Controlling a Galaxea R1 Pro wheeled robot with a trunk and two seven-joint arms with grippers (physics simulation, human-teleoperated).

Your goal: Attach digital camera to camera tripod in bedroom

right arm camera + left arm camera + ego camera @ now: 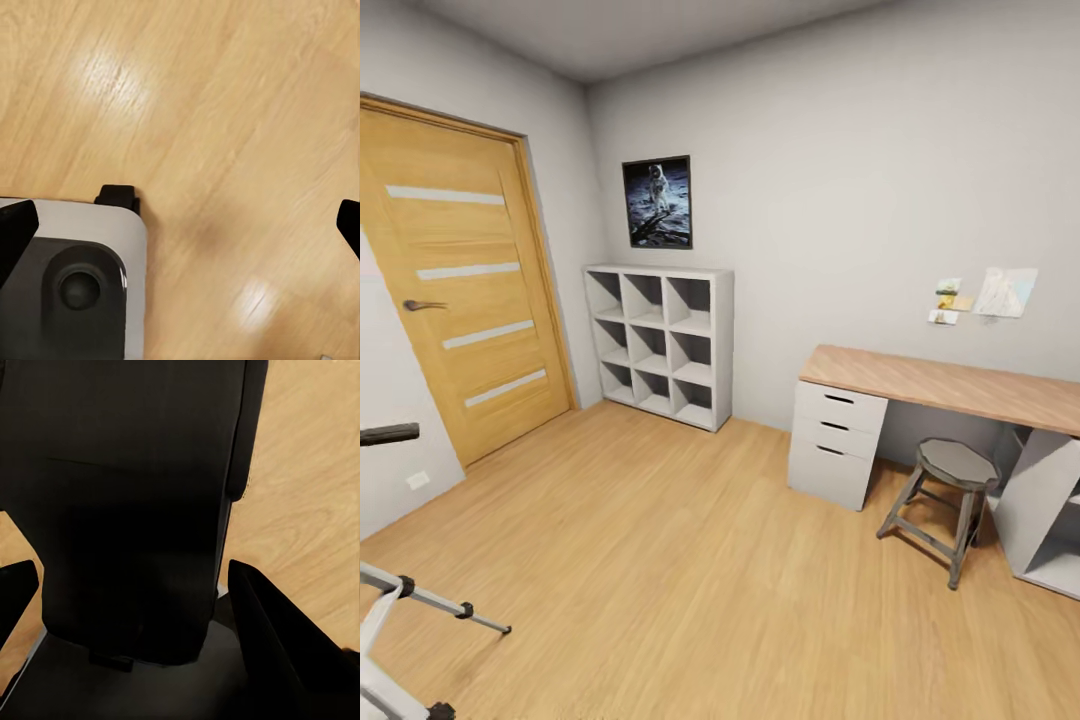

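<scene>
Your left end effector [127, 607] has its two dark fingers spread wide at the edges of its wrist view with nothing between them, hanging over a large black part of the robot's own body, and your right end effector [180, 225] is likewise parted and empty above the bare plank floor [225, 112], beside the grey-and-black corner of the base [75, 277]. The camera tripod [420, 600] sits at the lower left edge of the head view: you can see silver-grey legs with black joints splayed over the floor and a black pan handle [388, 434] poking in from the left, while the head is cut off. The digital camera is not something you can pick out here, so you have no fix on it yet. That is the first risk: drive off towards the white cube shelving [660, 340] or the wooden worktop [950, 385] on a guess and you may waste the trip. The second is the tripod itself; its legs are near your base, and turning left blind could clip one and knock the stand over. The stool [950, 495] by the drawers could also snag the base if you swing right. Pan the head before you roll.
</scene>
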